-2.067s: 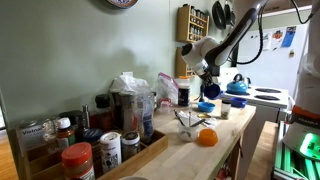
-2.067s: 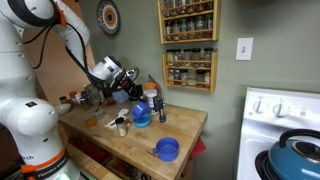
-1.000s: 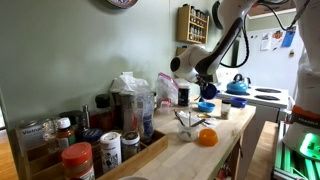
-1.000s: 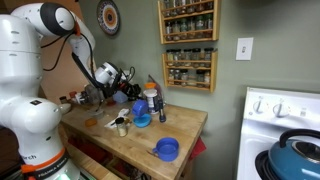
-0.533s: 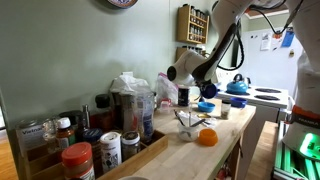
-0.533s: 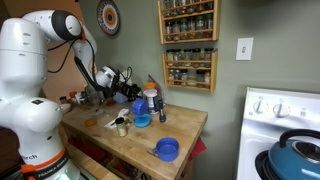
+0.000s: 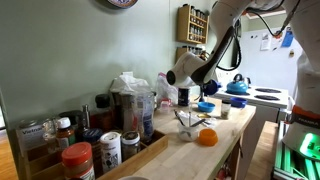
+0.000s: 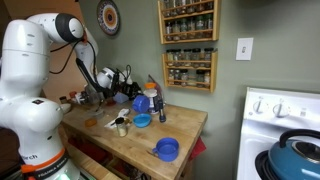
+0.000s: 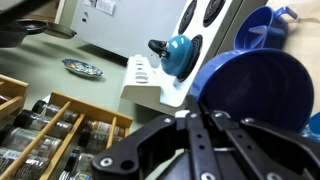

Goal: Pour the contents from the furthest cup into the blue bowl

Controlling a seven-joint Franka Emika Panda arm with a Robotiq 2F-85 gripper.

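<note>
In both exterior views my gripper (image 7: 204, 88) (image 8: 131, 92) hangs over the wooden counter near the wall, shut on a dark blue cup (image 8: 140, 102) that is tipped on its side. Just below the cup sits the small bright blue bowl (image 8: 141, 121) (image 7: 205, 106). In the wrist view the gripper (image 9: 200, 118) has its fingers pressed close together at the cup's edge. The cup (image 9: 250, 85) fills the right half of that view as a large dark blue disc. What is inside it is hidden.
A second blue bowl (image 8: 167, 149) lies near the counter's front edge. A mug (image 8: 121, 124), a bottle (image 8: 158, 108) and a small orange (image 7: 206, 137) bowl stand close by. Jars fill a wooden tray (image 7: 80, 150). A blue kettle (image 7: 237, 87) (image 9: 180, 52) sits on the stove.
The arm's wrist has swung toward the wall and turned, tipping the blue cup further over the bowl. The grip has stayed shut.
</note>
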